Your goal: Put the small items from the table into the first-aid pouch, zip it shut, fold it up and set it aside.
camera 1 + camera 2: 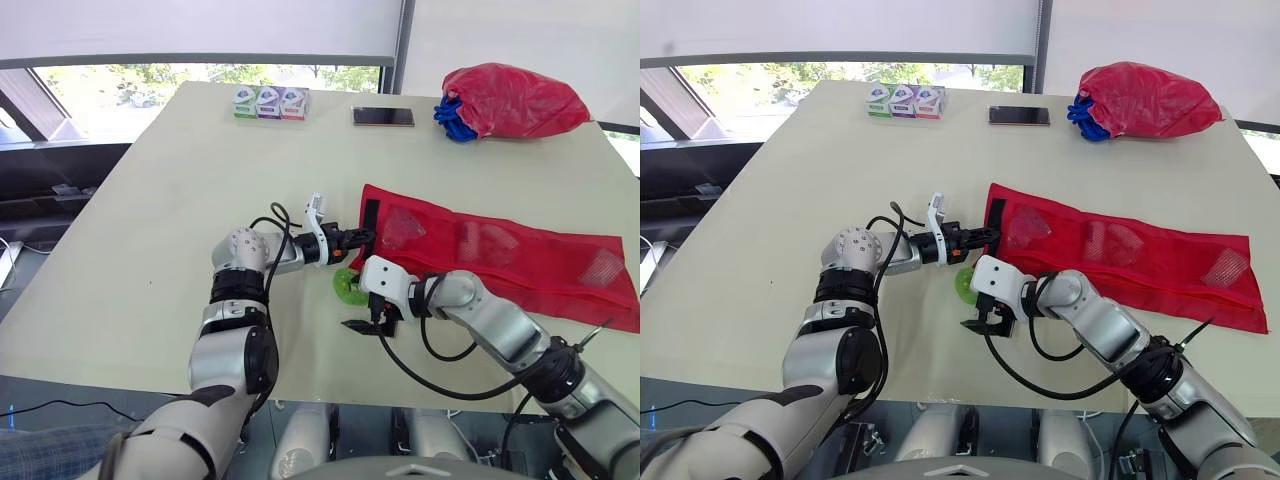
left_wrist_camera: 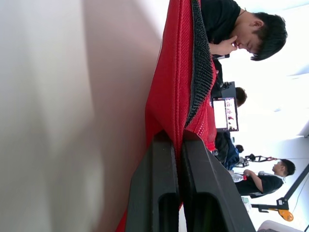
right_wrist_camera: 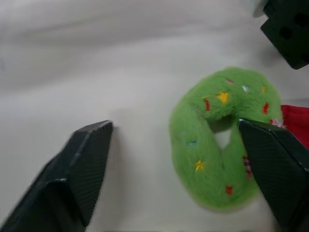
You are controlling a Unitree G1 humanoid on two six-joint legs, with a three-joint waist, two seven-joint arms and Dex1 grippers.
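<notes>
The first-aid pouch (image 1: 520, 260) is laid flat on the worktop (image 1: 150, 230), right of centre. Its long axis runs across the robot's front, from a black-edged end near the middle out to the robot's right, and drifts slightly nearer the robot toward that right end. It is made of red mesh, and pale contents can be made out through its pockets. A black strip is seen across its left end.

That left end is held by the left gripper (image 1: 358, 238). In the left wrist view the fingers (image 2: 159, 193) are pressed narrowly together on the red mesh beside the black trim.

A green plush ring (image 1: 347, 285), speckled with small red and yellow marks, is seen on the worktop just beside the pouch's near-left corner. The right gripper (image 1: 368, 322) is held just on the robot's side of it. Its fingers (image 3: 82, 164) are spread wide and nothing is held. The ring is placed between them, close against one tip, while the other stands well apart over bare worktop. Whether that tip touches the ring cannot be told.

At the far edge a red bag (image 1: 510, 100), a phone (image 1: 383, 117) and three small boxes (image 1: 268, 102) are set.
</notes>
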